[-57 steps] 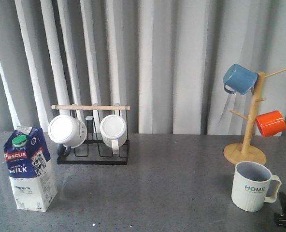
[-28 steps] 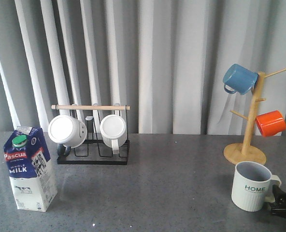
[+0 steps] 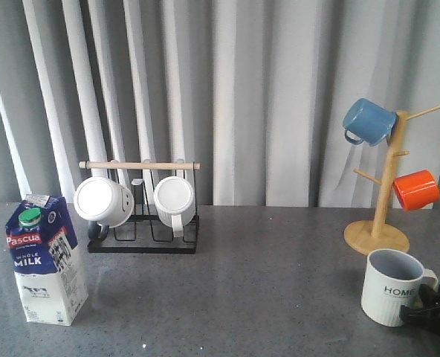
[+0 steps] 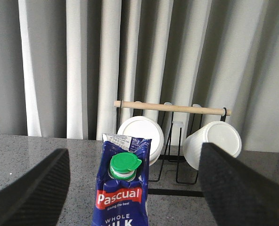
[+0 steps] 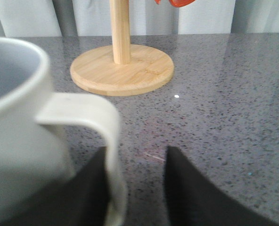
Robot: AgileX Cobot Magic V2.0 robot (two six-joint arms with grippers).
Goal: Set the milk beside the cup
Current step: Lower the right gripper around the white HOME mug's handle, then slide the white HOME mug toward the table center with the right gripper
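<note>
Front view: I see the milk carton (image 3: 45,258) standing upright at the near left of the grey worktop (image 3: 264,282), and the HOME mug (image 3: 393,286) at the near right, well apart from it.
Left pincer (image 4: 135,188): in the left wrist view its two dark fingers (image 4: 28,193) stand wide, one to each side of the carton (image 4: 123,188), neither touching it as far as I can tell.
Right pincer (image 5: 135,188): in the right wrist view its dark fingers (image 5: 191,188) sit narrow about the lower part of the mug handle (image 5: 99,141); whether they actually press on it I cannot tell.
Other things: a black wire rack (image 3: 142,223) with two white mugs sits far left behind the carton; a wooden mug tree (image 3: 383,201) with a blue mug (image 3: 369,121) and an orange mug (image 3: 417,189) stands just beyond the HOME mug.
Task state: I judge the carton not yet picked up; the right pincer is closing on the mug handle.
Handling: I expect stiff card walls that give a little under a squeeze, a smooth printed skin that could slip, and real weight if full.
Where to hold: I would close on the two flat side walls at mid-height, below the green cap (image 4: 124,165) and the gable, keeping it upright so a tall, narrow box does not tip when set down.
</note>
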